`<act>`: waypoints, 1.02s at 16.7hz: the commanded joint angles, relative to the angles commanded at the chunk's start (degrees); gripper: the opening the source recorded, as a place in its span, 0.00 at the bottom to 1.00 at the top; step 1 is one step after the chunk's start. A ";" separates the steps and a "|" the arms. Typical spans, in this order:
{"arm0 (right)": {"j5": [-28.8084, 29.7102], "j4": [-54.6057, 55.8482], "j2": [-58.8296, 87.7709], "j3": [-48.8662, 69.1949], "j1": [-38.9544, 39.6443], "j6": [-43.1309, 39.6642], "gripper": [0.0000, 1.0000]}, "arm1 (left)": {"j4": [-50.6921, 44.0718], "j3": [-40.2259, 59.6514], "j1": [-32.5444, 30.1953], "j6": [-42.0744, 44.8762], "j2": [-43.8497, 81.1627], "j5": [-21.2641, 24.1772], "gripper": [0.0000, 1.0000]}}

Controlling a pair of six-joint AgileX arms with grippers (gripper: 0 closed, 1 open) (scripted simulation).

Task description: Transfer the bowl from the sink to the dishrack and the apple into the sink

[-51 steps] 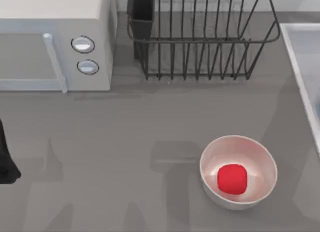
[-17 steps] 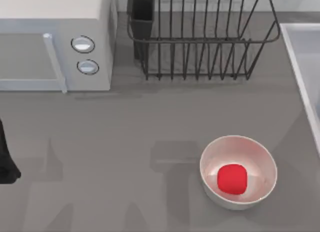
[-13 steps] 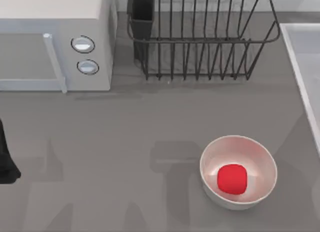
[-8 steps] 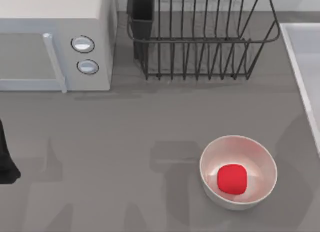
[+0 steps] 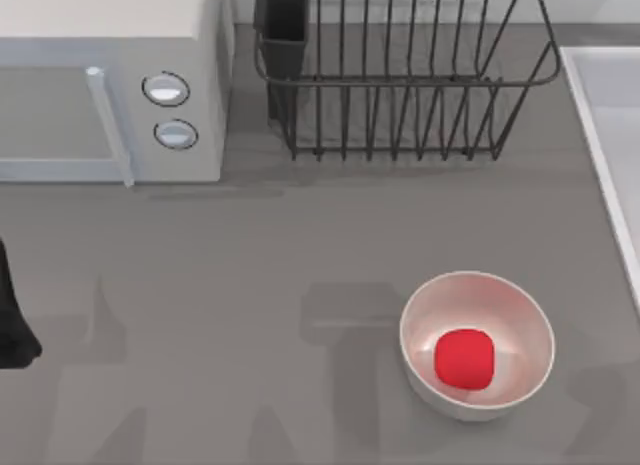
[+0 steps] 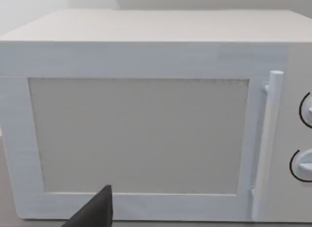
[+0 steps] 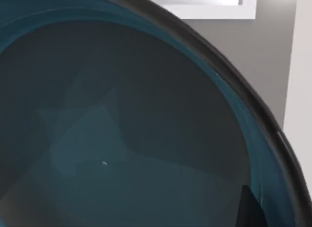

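Note:
The teal-blue bowl (image 7: 122, 139) sits very close in the right wrist view, its dark inside turned toward the camera. My right gripper (image 7: 263, 210) is shut on its rim, with one dark fingertip (image 7: 251, 207) inside the bowl. Behind the bowl is the pale rim of the sink (image 7: 209, 10). In the top view the sink (image 5: 585, 110) runs along the right edge. The dishrack (image 5: 400, 82) stands at the back middle with nothing in it. The red apple (image 5: 464, 358) lies inside a glossy white bowl (image 5: 520, 310) at the front right. My left arm (image 5: 12, 315) is parked at the left edge.
A white microwave (image 5: 100, 25) with two round knobs stands at the back left, and my left gripper (image 6: 95, 215) faces its door. The dishrack's black utensil cup (image 5: 285, 30) is at its left corner. Bare grey tabletop lies between the microwave and the white bowl.
Shadows on the table beside the sink have shifted toward the front right corner. The apple, white bowl, dishrack and left arm have not moved.

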 joint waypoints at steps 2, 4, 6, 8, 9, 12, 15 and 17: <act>-0.27 -2.66 -4.11 -2.58 -1.75 -1.87 0.00 | 0.00 0.00 0.00 0.00 0.00 0.00 1.00; -0.39 -3.83 -5.80 -3.73 -2.53 -2.69 0.00 | 0.00 0.00 0.00 0.00 0.00 0.00 1.00; -0.39 -3.83 -5.81 -3.74 -2.54 -2.69 0.00 | 0.00 0.00 0.00 0.00 0.00 0.00 1.00; -0.37 -3.74 -5.65 -3.55 -2.26 -2.54 0.00 | 0.00 0.00 0.00 0.00 0.00 0.00 1.00; -0.35 -3.71 -5.64 -3.55 -2.24 -2.51 0.00 | 0.00 0.00 0.00 0.00 0.00 0.00 1.00; 1.98 -0.10 -4.98 -3.29 0.74 0.13 0.00 | 0.00 0.00 0.00 0.00 0.00 0.00 1.00; 7.13 8.49 -3.67 -2.67 8.74 5.57 0.00 | 0.00 0.00 0.00 0.00 0.00 0.00 1.00; 11.68 16.36 -2.64 -2.21 16.69 10.13 0.00 | 0.00 0.00 0.00 0.00 0.00 0.00 1.00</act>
